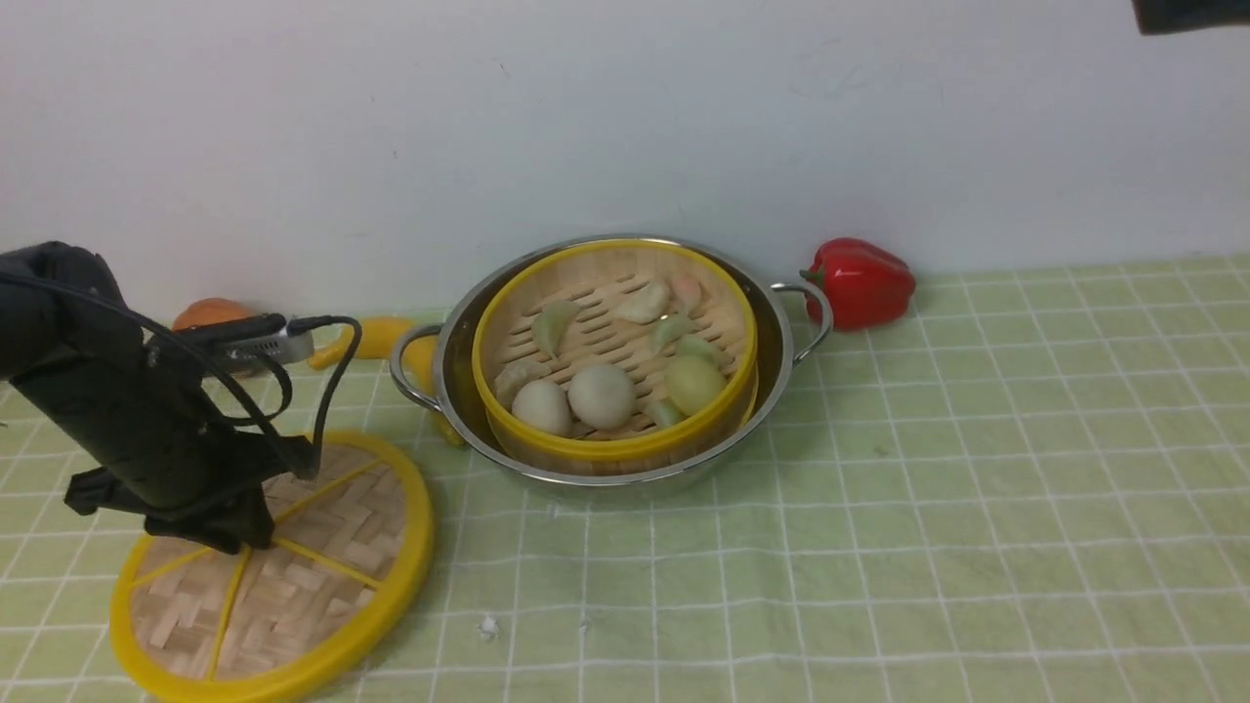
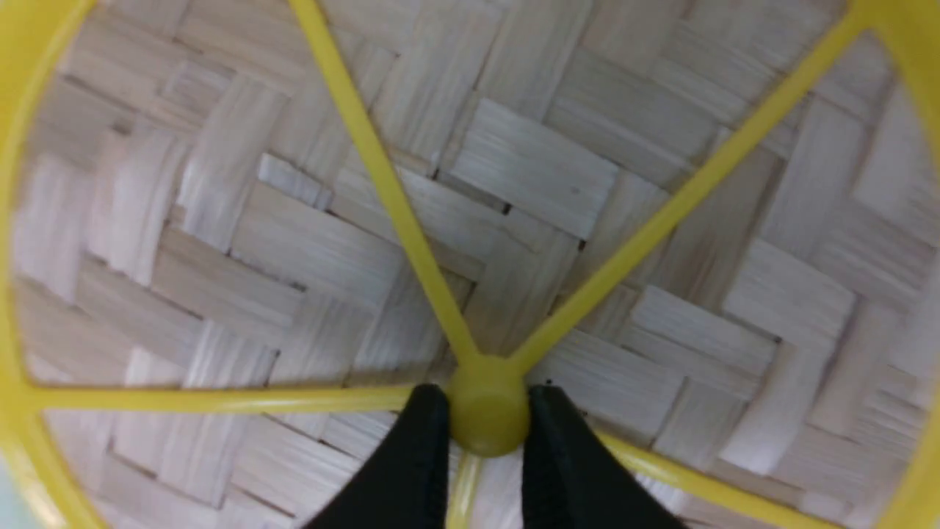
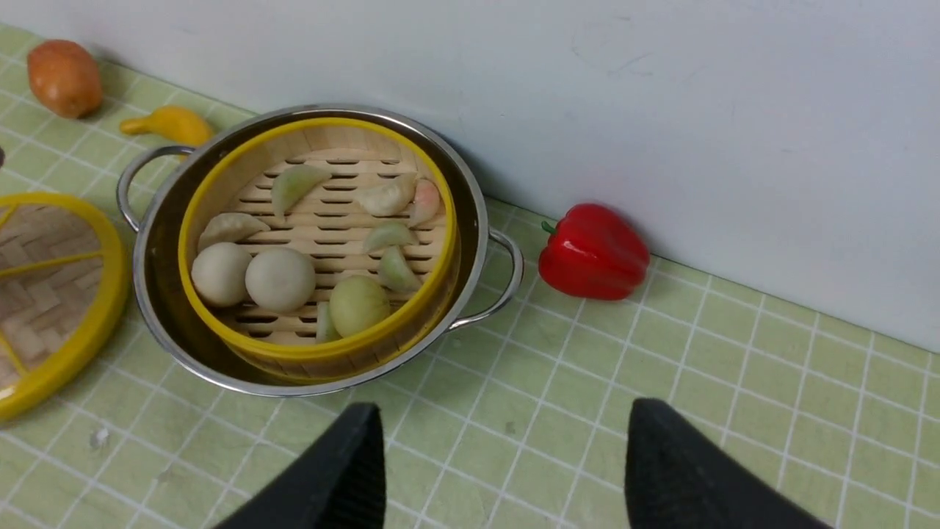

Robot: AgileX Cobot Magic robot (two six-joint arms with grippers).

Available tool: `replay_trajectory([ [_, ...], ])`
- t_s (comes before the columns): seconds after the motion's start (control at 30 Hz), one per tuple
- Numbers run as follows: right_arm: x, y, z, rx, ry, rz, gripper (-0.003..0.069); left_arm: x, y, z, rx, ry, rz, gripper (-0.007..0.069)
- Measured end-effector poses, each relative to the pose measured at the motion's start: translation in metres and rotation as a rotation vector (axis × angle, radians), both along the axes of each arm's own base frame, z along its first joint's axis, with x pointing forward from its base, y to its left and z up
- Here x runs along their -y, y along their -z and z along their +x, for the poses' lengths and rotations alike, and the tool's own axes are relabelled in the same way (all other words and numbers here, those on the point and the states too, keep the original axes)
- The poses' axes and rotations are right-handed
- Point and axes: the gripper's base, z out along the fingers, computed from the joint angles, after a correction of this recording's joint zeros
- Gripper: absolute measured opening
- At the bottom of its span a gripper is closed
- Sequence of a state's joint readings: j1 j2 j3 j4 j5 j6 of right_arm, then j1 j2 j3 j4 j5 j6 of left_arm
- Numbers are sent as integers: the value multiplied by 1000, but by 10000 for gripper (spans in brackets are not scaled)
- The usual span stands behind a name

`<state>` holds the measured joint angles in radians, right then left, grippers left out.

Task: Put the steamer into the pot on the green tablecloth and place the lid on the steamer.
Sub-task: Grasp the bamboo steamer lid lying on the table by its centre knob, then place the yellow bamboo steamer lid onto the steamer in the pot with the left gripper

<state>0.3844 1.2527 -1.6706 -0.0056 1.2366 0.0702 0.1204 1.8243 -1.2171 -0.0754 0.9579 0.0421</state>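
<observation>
Steamer point(image 1: 613, 342) sits in the pot point(image 1: 773, 356) on the cloth point(image 1: 977, 488), so only the lid point(image 1: 293, 576) is left: it lies flat beside the pot, my left gripper point(image 2: 488, 400) clamped on its hub point(image 2: 488, 422) to lift it; my right gripper point(image 3: 507, 441) waits, jaws wide apart

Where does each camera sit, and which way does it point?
Front view: between the arms, facing forward to the wall over the green tablecloth; the left arm shows.
Left wrist view: on that arm, close above the lid; the left gripper straddles its hub.
Right wrist view: raised, looking down at the steamer in the pot; the open right gripper shows.
Front and right wrist views share pot, steamer, lid, red pepper.
</observation>
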Motion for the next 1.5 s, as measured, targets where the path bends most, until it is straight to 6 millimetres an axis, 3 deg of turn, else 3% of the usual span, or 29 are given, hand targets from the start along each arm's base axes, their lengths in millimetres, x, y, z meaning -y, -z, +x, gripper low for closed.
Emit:
replay_trajectory([
  [0.17,3,-4,-5,20,7,-5,438,-16,-75,4,45,-51,163,119],
  [0.27,6,-7,-9,37,16,-15,438,-10,-128,14,198,-51,179,119],
  [0.3,7,-7,-9,37,16,-16,438,-7,-131,14,211,-43,178,119],
  [0.33,7,-7,-9,40,19,-19,438,1,-143,18,255,-23,161,119],
  [0.37,8,-7,-9,42,22,-21,438,21,-162,25,328,26,122,119],
  [0.47,8,-7,-9,40,29,-16,438,78,-181,41,419,155,46,119],
  [0.5,8,-7,-9,39,29,-16,438,81,-179,42,414,163,44,119],
  [0.57,8,-7,-9,38,33,-10,438,125,-175,55,430,250,17,119],
  [0.63,8,-7,-9,37,34,-10,438,148,-165,63,417,297,13,119],
  [0.73,8,-7,-9,37,35,-8,438,191,-134,83,386,377,40,119],
  [0.8,8,-7,-9,37,36,-9,438,203,-114,95,358,394,54,119],
  [1.13,8,-7,-9,38,38,-10,438,215,-57,117,254,410,58,119],
  [1.5,8,-7,-9,38,38,-11,438,223,-50,121,282,420,-6,119],
])
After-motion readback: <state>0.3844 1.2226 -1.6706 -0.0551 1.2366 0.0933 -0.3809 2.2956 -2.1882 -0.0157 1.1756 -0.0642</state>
